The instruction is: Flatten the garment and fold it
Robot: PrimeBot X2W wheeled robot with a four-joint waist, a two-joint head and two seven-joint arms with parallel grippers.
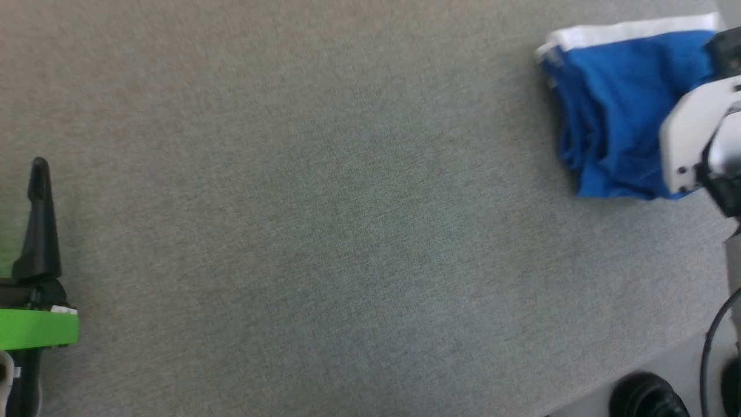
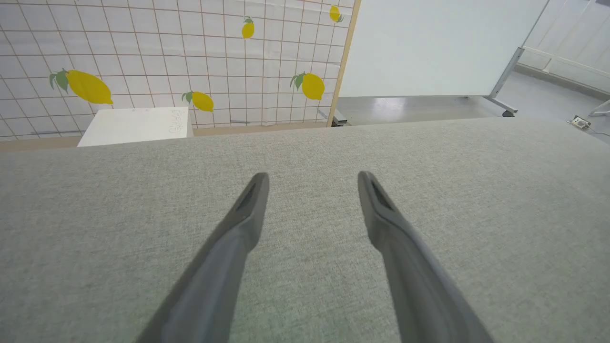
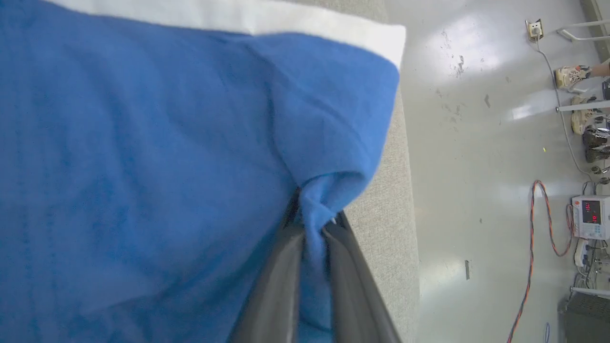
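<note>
The garment (image 1: 613, 110) is royal blue with a white band along its far edge, lying folded up at the far right of the grey table (image 1: 347, 231). My right arm's white wrist (image 1: 692, 136) covers its right side. In the right wrist view my right gripper (image 3: 312, 221) is shut on a pinched fold of the garment (image 3: 167, 166), close to the table's edge. My left gripper (image 2: 312, 183) stands open over bare table, nothing between its fingers; one of its dark fingers (image 1: 39, 220) rises at the far left of the head view, far from the cloth.
The table's right edge (image 3: 395, 224) drops to a glossy floor with cables (image 3: 533, 247) and a small device (image 3: 591, 216). A person's shoes (image 3: 572, 76) show far off. Beyond the table's far edge stand a lemon-print wall (image 2: 167, 62), a white box (image 2: 136, 125) and a whiteboard (image 2: 438, 47).
</note>
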